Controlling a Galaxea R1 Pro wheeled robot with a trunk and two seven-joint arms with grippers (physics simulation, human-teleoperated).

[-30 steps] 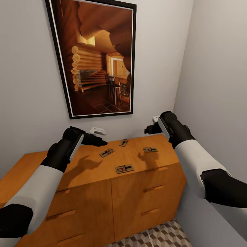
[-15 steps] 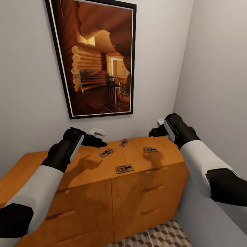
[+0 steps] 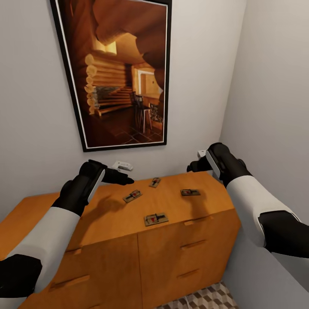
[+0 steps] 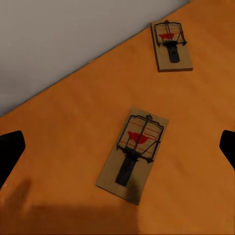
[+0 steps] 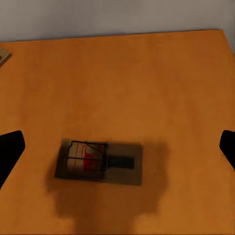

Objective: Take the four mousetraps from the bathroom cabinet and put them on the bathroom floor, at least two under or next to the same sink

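**Wooden top, four traps, two empty claws**

Orange-brown cabinet (image 3: 141, 257) low in front, tiled bathroom floor (image 3: 201, 300) peeking below. Four mousetraps flat on top: nearest (image 3: 156, 219), left (image 3: 132, 196), right (image 3: 190, 192), farthest (image 3: 155, 182) by the wall. Left gripper (image 3: 128, 181) wide open, holding nothing, above the left trap. Right gripper (image 3: 189, 166) wide open, empty, above the right trap (image 5: 99, 162). Big framed picture (image 3: 116, 73) behind.
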